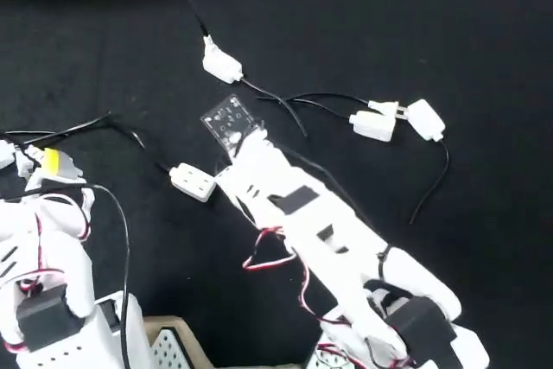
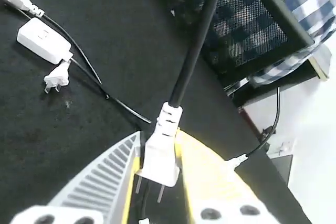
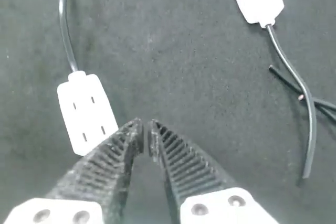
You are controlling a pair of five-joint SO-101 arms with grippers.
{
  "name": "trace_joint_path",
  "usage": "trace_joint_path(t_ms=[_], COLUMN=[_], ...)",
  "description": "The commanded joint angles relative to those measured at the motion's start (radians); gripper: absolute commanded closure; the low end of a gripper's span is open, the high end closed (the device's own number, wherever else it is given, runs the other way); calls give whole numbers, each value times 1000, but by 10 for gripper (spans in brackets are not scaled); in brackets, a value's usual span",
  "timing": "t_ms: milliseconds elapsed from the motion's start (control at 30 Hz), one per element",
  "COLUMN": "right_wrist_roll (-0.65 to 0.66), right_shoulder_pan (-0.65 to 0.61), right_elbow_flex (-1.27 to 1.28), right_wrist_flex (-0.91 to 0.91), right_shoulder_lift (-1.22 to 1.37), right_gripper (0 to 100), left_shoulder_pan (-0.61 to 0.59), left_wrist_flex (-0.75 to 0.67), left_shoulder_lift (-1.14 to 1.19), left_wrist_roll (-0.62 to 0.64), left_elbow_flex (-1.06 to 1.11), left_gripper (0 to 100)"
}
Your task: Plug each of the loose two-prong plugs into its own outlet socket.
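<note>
Plug [image 2: 157, 158], probably light, rigid and slick, its stiff cord likely to tug: clamped by its flat sides in left gripper [image 2: 157, 142], at the high view's left edge. Right gripper [image 3: 146, 129] closed on nothing, just beside outlet socket [image 3: 86, 111].

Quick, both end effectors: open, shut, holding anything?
Left end effector: closed on a white two-prong plastic plug with a black cord.
Right end effector: closed, empty, beside a white plastic outlet block.
</note>
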Motion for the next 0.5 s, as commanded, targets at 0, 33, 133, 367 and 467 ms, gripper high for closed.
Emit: trace_joint_path(t_ms=[0, 33, 133, 367, 467], right_wrist_roll=[-54, -68, -104, -115, -114], right_shoulder_pan=[-14, -14, -15, -75, -94], right_elbow_flex=[51, 67, 113, 225, 323], right_wrist_flex=[-137, -170, -269, -548, -743], right_shoulder_lift=[-44, -44, -44, -45, -45], right_gripper=[986, 986, 986, 986, 986], left_shoulder_pan=[13, 13, 15, 378, 506], left_wrist_flex=[5, 9, 5, -20, -124], left_shoulder_lift=[-9, -15, -78, -311, -276], left_wrist_roll=[12, 11, 9, 12, 20], left_elbow_flex=[7, 18, 79, 237, 303], left_gripper=[969, 967, 967, 970, 970])
